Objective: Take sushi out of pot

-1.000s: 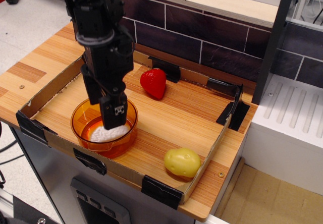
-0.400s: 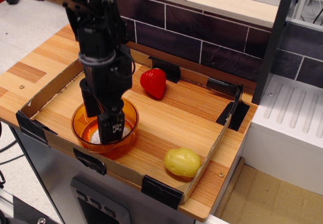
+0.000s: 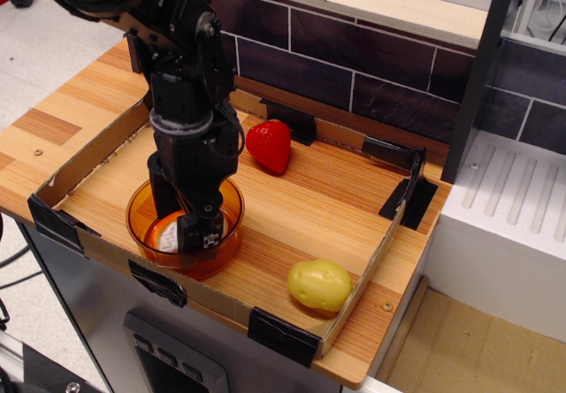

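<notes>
Covering most of the view is a wooden counter [image 3: 301,203] with a striped plank top, and on it a shallow cardboard wall [image 3: 367,273] joined by black corner clips fences off a work area. Behind the counter's far edge runs a dark tiled wall [image 3: 354,57] under a pale shelf. Past the counter's right edge a dark post rises, with a white ribbed surface [image 3: 517,198] beyond it. Pale floor shows past the left edge.

A red strawberry [image 3: 269,145] lies near the far edge, around the middle of the fenced area. A yellow potato [image 3: 319,284] sits near the front right corner, close to the cardboard wall. The pot [image 3: 230,211], translucent orange, stands near the front left corner.

The black arm [image 3: 181,74] comes in from the upper left and drops nearly straight down into the pot. The gripper [image 3: 187,234] is lowered inside the rim, one finger on the far left side and the other, bearing a small white label, at the front. The sushi [image 3: 166,237] lies on the pot's floor, only a white bumpy patch of it showing between and beside the fingers. The fingers stand wide apart around that patch, but I cannot tell whether they grip it or merely flank it.
</notes>
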